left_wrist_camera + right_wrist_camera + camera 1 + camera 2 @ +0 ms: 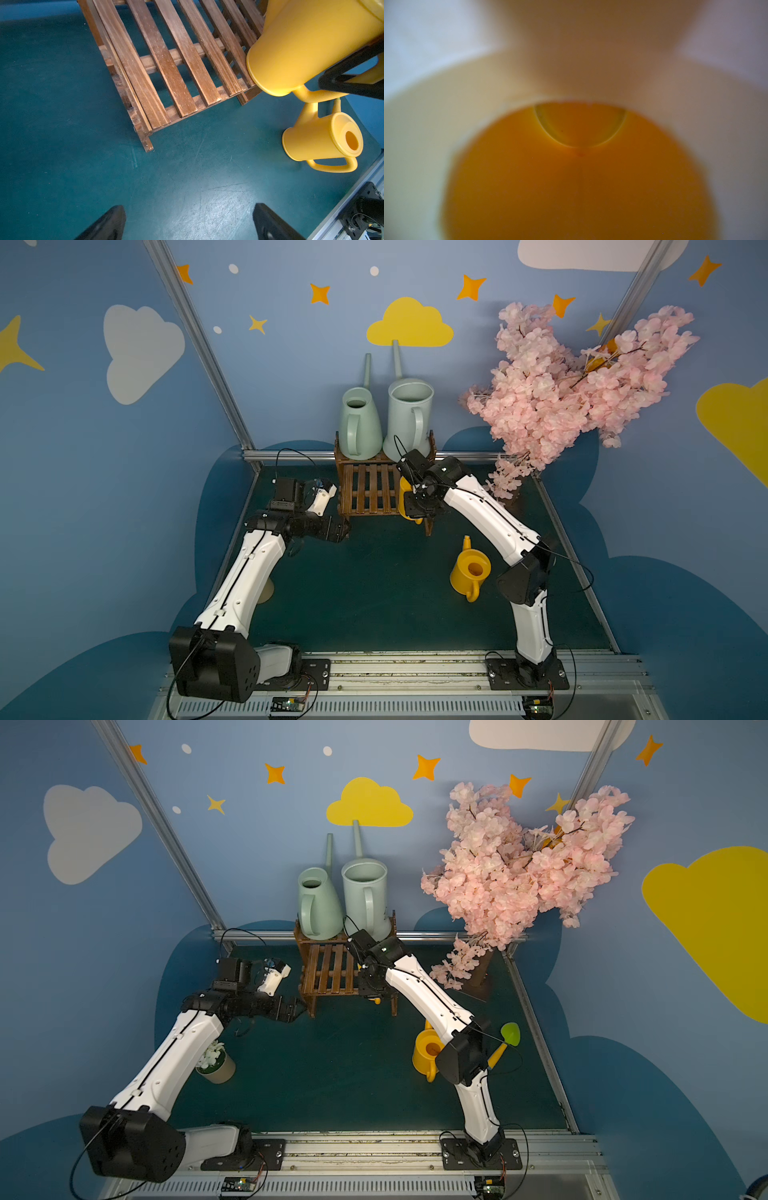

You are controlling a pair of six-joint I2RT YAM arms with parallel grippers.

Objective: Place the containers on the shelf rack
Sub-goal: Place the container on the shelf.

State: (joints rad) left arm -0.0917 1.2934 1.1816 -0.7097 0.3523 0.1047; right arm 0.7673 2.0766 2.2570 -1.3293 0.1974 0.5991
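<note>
- Right tool (419, 506) clamped on held yellow can (301, 45). The can is tilted, base at the right front corner of the shelf rack (365, 489) lower tier; I'd shift it left onto the slats.
- Left tool (187, 224) released, empty.
- Second yellow can (471, 570) upright on worktop (374, 593); right arm nearer.

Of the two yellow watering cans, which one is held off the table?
The held yellow can, at the edge of the shelf rack's lower shelf, gripped by the right gripper. The other yellow can stands free on the table.
</note>
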